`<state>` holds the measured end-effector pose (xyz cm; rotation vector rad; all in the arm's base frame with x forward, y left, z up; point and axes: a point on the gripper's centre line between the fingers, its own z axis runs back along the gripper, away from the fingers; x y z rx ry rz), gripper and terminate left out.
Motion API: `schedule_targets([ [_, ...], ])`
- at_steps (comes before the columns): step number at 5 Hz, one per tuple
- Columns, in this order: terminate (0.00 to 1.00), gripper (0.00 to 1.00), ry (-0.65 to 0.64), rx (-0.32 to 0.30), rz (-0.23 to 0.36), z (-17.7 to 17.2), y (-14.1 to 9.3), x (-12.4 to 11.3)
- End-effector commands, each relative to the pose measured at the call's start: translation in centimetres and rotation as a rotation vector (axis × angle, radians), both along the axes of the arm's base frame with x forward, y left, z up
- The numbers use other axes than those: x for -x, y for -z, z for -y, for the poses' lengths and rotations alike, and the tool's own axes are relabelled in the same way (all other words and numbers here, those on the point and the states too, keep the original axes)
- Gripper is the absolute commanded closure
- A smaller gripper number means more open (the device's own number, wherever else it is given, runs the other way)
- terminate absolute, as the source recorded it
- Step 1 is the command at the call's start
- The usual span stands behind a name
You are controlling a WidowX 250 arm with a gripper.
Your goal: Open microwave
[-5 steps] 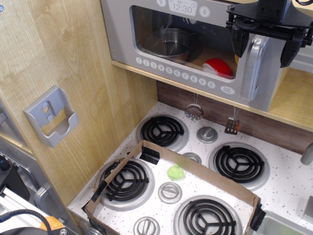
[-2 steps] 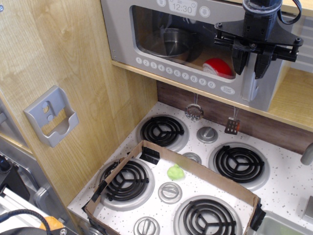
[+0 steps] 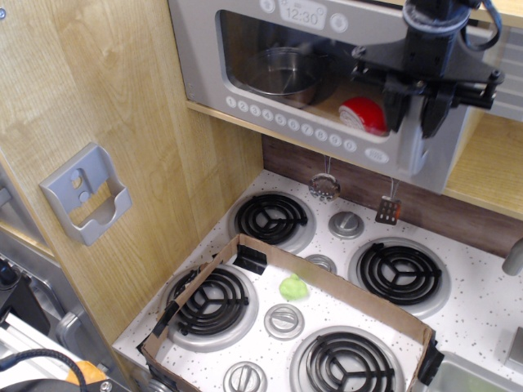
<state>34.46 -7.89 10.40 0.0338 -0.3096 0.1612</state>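
Microwave [image 3: 270, 77] on the wooden shelf [image 3: 490, 167] above the stove [image 3: 327, 269], its door swung slightly out on the right.

Leftmost, a grey bracket [image 3: 84, 194] hangs on the wood panel. Below, a cardboard frame [image 3: 286, 310] rings the front burners, a green lump [image 3: 293, 287] inside it. Through the window sit a steel pot [image 3: 282, 73] and a red bowl [image 3: 364, 114]. At the door's right edge the gripper [image 3: 414, 110] has its jaws closed around the silver handle [image 3: 417, 131]; open shelf lies rightward. Compared with a moment earlier, the door's right edge has come forward and lower.
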Motion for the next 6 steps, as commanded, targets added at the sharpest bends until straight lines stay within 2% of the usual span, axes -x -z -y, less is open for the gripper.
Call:
schedule_targets([
  [1,0.00,1.00,-0.103,0.029,0.021,-0.4,-1.3,3.1],
  [2,0.00,0.00,-0.186,0.014,0.043,-0.1,-1.3,4.6],
  [3,0.00,0.00,-0.282,-0.016,0.088,1.8,-1.0,5.9],
  [4,0.00,0.00,-0.336,0.018,0.098,4.2,-0.4,6.6],
  [5,0.00,0.00,-0.344,0.033,0.090,6.8,-0.5,6.2],
  [6,0.00,0.00,-0.266,0.077,0.054,8.2,-1.2,4.2],
])
